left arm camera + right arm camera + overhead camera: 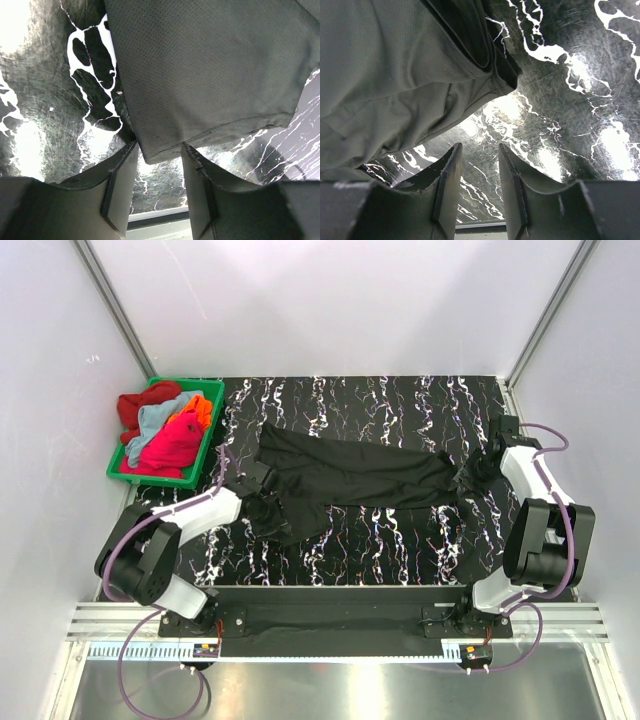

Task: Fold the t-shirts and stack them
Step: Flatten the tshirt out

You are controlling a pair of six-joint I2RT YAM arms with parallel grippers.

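A black t-shirt [350, 475] lies stretched out lengthwise across the middle of the marbled table. My left gripper [255, 487] is at its left end. In the left wrist view my left gripper [159, 146] is open, and a hemmed corner of the black shirt [210, 70] reaches just between the fingertips [131, 155]. My right gripper [476, 472] is at the shirt's right end. In the right wrist view it [479, 147] is open and empty above the table, with the black shirt's folded edge [385, 75] up and to the left of it.
A green plastic bin [213, 435] stands at the back left, holding a red [135, 405], a light blue [155, 425], an orange [201, 410] and a magenta-pink shirt [170, 447]. White walls enclose the black marbled table [400, 540].
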